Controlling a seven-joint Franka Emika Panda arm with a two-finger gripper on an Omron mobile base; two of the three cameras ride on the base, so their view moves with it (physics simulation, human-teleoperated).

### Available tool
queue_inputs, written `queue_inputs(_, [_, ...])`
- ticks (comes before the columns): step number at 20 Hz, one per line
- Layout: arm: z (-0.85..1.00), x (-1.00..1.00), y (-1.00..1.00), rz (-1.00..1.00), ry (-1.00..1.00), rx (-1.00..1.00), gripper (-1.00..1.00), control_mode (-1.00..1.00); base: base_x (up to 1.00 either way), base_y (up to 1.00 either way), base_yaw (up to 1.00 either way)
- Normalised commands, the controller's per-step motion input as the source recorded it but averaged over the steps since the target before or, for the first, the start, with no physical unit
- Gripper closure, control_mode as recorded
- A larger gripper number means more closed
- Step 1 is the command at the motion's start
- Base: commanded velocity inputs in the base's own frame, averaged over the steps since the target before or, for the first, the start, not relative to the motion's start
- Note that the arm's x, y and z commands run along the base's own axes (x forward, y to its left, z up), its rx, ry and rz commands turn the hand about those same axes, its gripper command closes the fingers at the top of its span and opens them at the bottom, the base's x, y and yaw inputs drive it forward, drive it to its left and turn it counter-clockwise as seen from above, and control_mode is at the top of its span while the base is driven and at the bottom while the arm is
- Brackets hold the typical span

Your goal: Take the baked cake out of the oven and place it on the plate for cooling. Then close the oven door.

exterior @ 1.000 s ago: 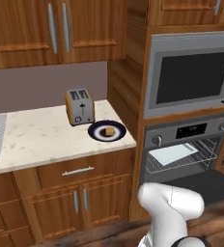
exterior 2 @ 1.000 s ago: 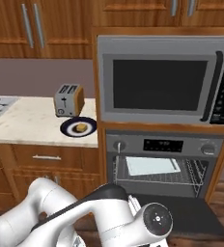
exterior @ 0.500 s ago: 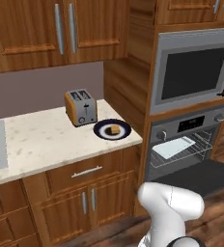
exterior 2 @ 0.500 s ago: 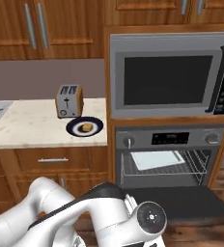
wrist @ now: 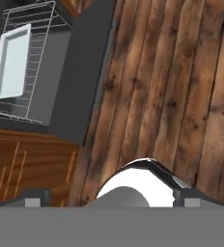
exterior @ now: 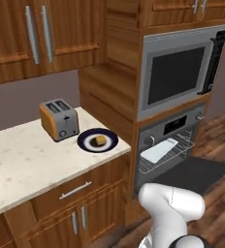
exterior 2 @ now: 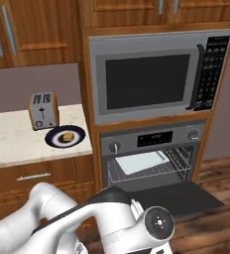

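Note:
The baked cake (exterior: 101, 140) (exterior 2: 66, 136), a small tan block, rests on the navy-rimmed plate (exterior: 88, 145) (exterior 2: 52, 138) at the counter's right end. To its right, the oven (exterior: 175, 125) (exterior 2: 151, 140) stands with the oven door (exterior: 197, 172) (exterior 2: 181, 198) folded down flat. A pale baking tray (exterior: 158, 150) (exterior 2: 139, 162) (wrist: 10, 60) lies on the wire rack inside. My gripper (wrist: 110, 198) hangs low over the wooden floor, just off the door's (wrist: 80, 72) outer edge. It is open and holds nothing.
A toaster (exterior: 59, 119) (exterior 2: 43, 110) stands behind the plate. The microwave (exterior: 177, 72) (exterior 2: 151, 79) sits above the oven. Base cabinets with a drawer (exterior: 75, 191) run under the counter. Wooden floor (wrist: 181, 96) stretches beyond the lowered door.
The whole picture has shifted in both base views, so the base and its cameras moved. The cake stays on the plate, the oven door stays down, and the gripper stays open.

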Motion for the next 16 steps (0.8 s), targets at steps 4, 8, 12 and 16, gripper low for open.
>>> queue_inputs(4, [0.00, 0.00, 0.00, 0.00, 0.00, 0.00, -1.00, 1.00, 0.50, 0.61, -0.39])
queue_inputs(8, [0.00, 0.00, 0.00, 0.00, 0.00, 0.00, -1.00, 1.00, 0.42, 0.59, -0.38])
queue_inputs(12, [0.00, 0.00, 0.00, 0.00, 0.00, 0.00, -1.00, 1.00, 0.16, 0.34, -0.36])
queue_inputs(16, [0.00, 0.00, 0.00, 0.00, 0.00, 0.00, -1.00, 1.00, 0.15, 0.31, -0.35])
